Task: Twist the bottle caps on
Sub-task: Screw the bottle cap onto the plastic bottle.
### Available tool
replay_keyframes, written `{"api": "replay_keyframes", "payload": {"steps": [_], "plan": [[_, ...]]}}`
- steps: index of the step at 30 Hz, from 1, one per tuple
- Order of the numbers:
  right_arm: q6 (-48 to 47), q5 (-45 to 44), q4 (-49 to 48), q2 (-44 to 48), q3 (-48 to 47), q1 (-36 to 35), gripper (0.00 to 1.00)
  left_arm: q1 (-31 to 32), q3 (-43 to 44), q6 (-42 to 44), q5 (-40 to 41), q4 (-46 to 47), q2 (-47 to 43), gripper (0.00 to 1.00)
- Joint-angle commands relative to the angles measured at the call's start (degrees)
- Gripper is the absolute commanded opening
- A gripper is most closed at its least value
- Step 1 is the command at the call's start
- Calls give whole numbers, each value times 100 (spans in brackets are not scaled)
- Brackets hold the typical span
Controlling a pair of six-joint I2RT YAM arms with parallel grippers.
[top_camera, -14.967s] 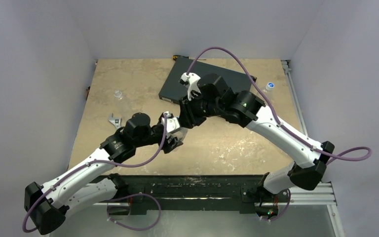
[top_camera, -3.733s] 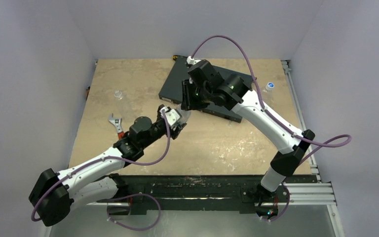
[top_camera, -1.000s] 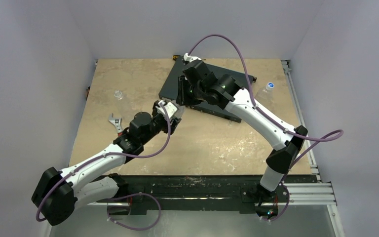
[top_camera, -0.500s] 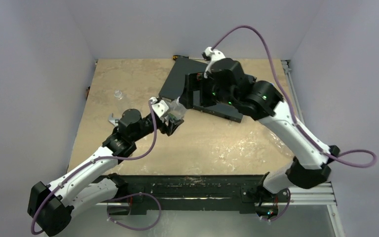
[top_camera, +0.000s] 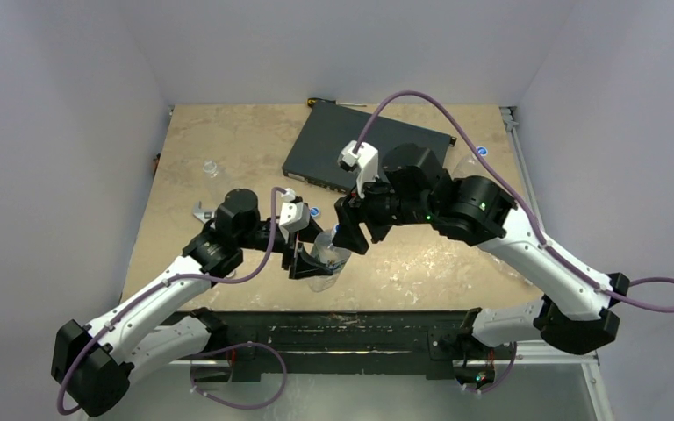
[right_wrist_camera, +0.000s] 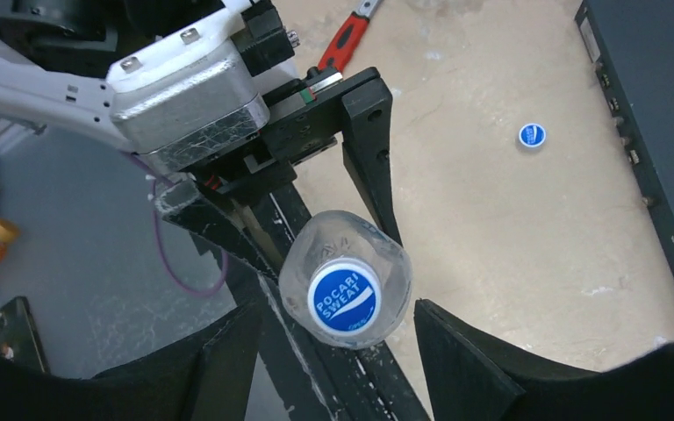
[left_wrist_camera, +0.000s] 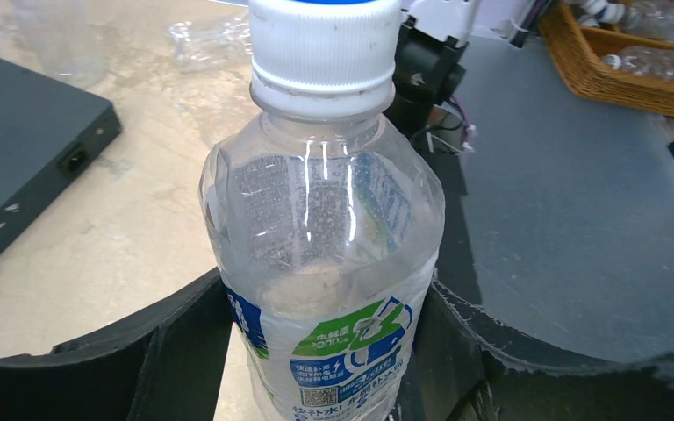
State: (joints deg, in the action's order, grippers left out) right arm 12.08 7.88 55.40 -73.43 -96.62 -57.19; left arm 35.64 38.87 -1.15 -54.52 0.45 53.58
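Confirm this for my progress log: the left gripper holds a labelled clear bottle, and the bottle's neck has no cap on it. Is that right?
Not quite. The left gripper does hold a labelled clear bottle, but its neck has a cap on it, white-sided with a blue top. The left wrist view shows it plainly.

Left gripper (left_wrist_camera: 325, 285) flanks the bottle (left_wrist_camera: 325, 202); the right gripper's open fingers are around its cap (right_wrist_camera: 344, 300).

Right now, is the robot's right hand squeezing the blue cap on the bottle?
No, the right hand is open, with gaps showing between it and the cap on both sides.
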Motion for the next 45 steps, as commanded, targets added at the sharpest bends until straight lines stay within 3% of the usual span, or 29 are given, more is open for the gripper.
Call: {"api": "replay_keyframes", "payload": {"steps": [1, 8, 18, 24, 26, 32, 39, 45], "plan": [[-495, 391, 51, -37, -109, -29, 65, -38, 279, -69, -752, -240, 74, 0], [-584, 414, 92, -225, -164, -38, 43, -31, 303, 75, -675, -423, 64, 0], [-593, 466, 239, -294, -180, -46, 48, -38, 283, 88, -612, -371, 52, 0], [-474, 388, 281, -362, -225, -47, 31, -32, 303, 88, -278, -321, -4, 0], [-330, 282, 313, -417, -248, -47, 21, -33, 313, 88, 291, -219, -66, 0], [849, -496, 517, -924, -560, 51, 9, -31, 196, 57, 2709, 798, -326, 0], [1911, -665, 561, -1670, -771, 659, 4, 46, -2, 586, 4973, 2397, -284, 0], [2562, -712, 138, -2275, -937, 834, 3, 651, 67, 1453, 6347, 3378, 242, 0]]}}
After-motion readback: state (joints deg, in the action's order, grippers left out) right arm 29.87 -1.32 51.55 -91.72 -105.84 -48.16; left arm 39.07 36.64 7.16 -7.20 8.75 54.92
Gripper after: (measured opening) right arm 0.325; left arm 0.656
